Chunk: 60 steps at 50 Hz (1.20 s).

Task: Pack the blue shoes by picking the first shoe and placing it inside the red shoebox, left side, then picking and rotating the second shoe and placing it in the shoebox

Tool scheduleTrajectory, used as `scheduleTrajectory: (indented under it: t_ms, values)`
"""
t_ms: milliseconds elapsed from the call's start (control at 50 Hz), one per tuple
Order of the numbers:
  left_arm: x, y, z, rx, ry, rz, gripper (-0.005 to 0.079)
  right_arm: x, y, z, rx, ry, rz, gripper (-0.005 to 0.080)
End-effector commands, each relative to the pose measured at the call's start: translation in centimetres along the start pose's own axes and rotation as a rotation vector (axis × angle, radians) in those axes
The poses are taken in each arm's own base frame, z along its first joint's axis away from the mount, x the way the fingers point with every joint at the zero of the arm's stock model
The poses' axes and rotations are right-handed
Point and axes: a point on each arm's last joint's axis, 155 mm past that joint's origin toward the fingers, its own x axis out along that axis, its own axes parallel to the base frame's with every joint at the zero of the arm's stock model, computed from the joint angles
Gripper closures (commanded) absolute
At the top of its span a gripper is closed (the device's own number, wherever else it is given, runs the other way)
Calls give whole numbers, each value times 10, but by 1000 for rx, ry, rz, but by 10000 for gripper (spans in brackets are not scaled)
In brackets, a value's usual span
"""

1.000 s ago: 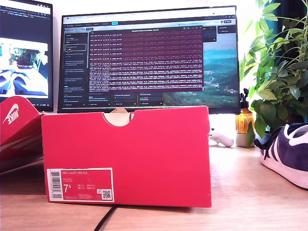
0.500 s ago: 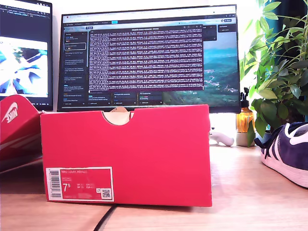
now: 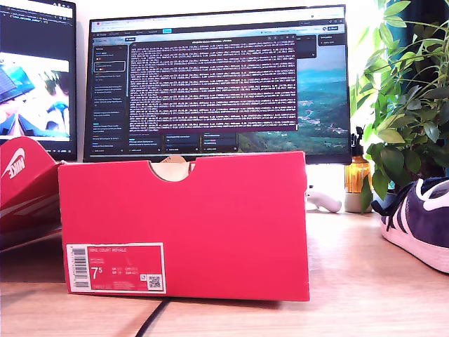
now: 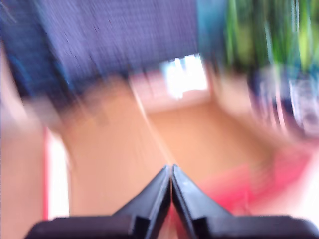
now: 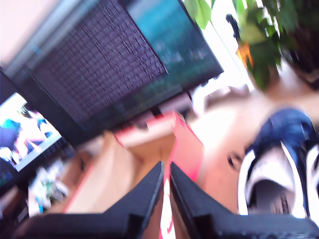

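**Red box on the desk, 1 shoe beside it, both grippers closed and empty**

The red shoebox stands on the wooden desk in front of a wide monitor, its label marked 7.5 facing the exterior camera and a half-round notch cut in its top edge. The red lid lies at the exterior view's left, just beside the box. 1 blue shoe rests on the desk at the exterior view's right, well apart from the box, below a leafy plant.

My first gripper has its jaws pressed together with nothing between them; its view is heavily blurred. My second gripper has its jaws nearly touching, also empty, above the open box, with the shoe off to one side.
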Motion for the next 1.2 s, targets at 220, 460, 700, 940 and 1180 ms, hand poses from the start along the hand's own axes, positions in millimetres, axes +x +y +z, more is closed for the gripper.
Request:
scheduleTrajectory:
  t_ms: [220, 460, 700, 940, 1180]
  values:
    - [39, -17, -64, 283, 394, -188, 761, 19, 2, -7, -64, 251, -80, 752]
    - [73, -20, -84, 423, 528, -180, 762, 45, -19, -27, -21, 460, -184, 710]
    - [104, -12, -91, 490, 584, -110, 762, 62, -29, -52, 3, 652, -213, 557]
    - [128, -3, -84, 520, 557, -48, 762, 77, -28, -43, -9, 665, -214, 519]
    - [145, -1, -78, 524, 520, -28, 762, 87, -30, -42, -9, 698, -226, 466]
